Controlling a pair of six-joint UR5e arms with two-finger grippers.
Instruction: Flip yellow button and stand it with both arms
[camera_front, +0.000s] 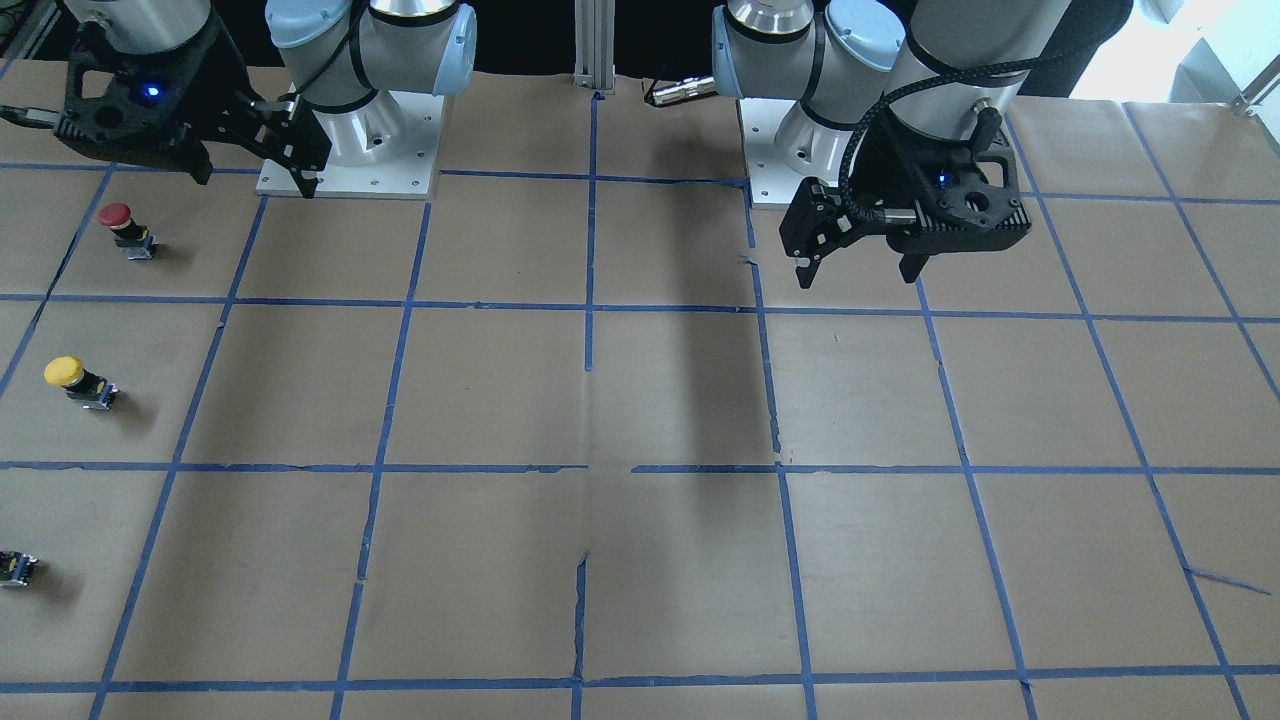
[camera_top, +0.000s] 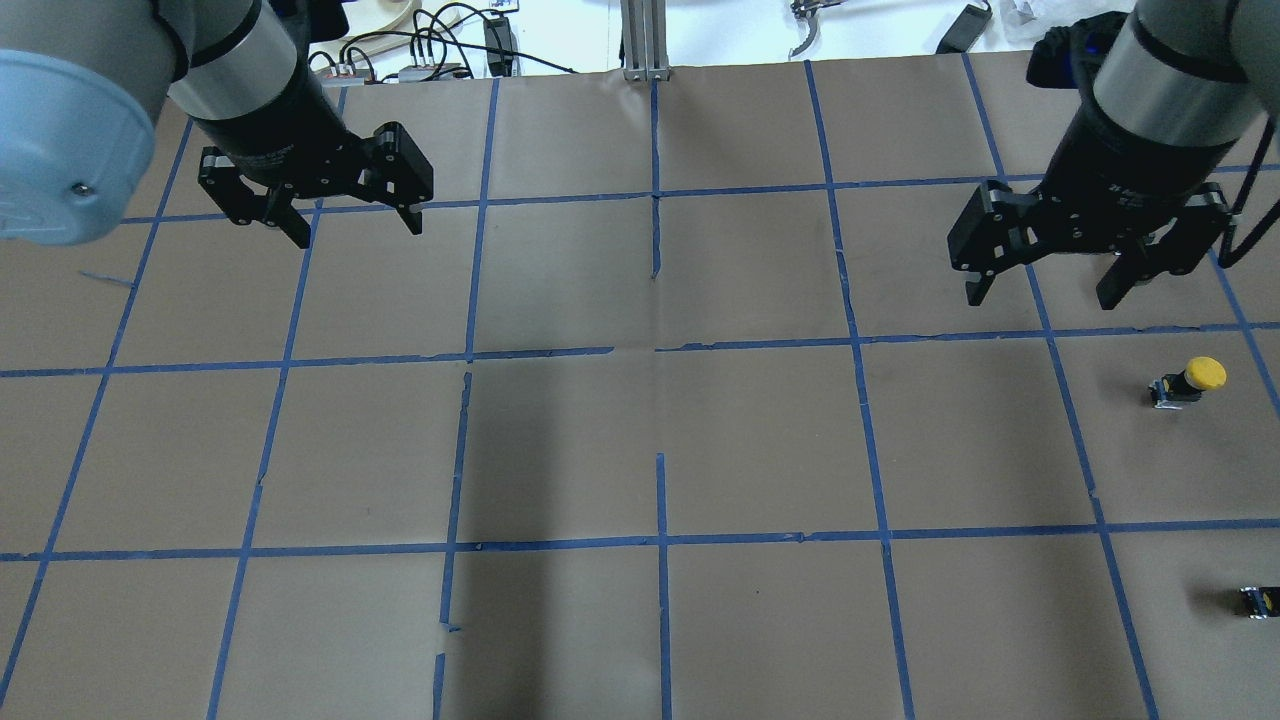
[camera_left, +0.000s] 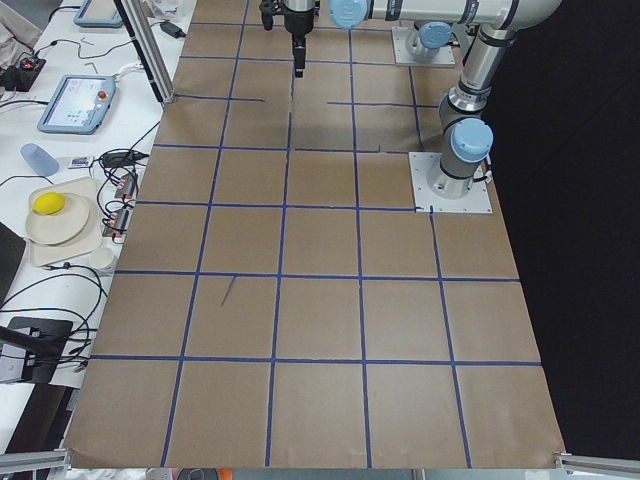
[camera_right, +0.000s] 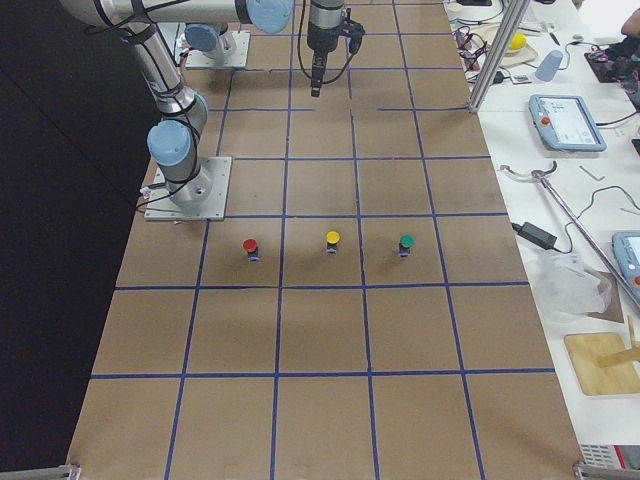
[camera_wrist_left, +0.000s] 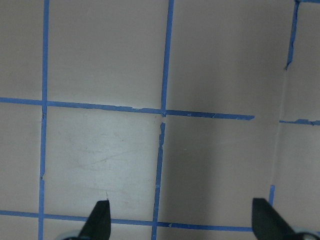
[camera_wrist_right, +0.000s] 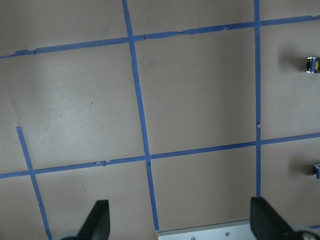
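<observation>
The yellow button (camera_front: 75, 380) seems to stand upright on its grey base, cap up, near the table's end on my right side. It also shows in the overhead view (camera_top: 1188, 381) and in the exterior right view (camera_right: 332, 241). My right gripper (camera_front: 255, 182) is open and empty. It hovers high near its base plate, well back from the button (camera_top: 1045, 295). Its fingertips (camera_wrist_right: 100, 220) stand wide apart in the wrist view. My left gripper (camera_front: 858, 277) is open and empty over bare paper far from the button (camera_top: 357, 232), its fingertips (camera_wrist_left: 101, 220) wide apart.
A red-capped button (camera_front: 122, 228) stands nearer my base than the yellow one, and a green-capped button (camera_right: 406, 243) stands beyond it. Brown paper with a blue tape grid (camera_front: 590, 300) covers the table. Small parts (camera_wrist_right: 312, 65) at the right wrist view's edge are too small to identify.
</observation>
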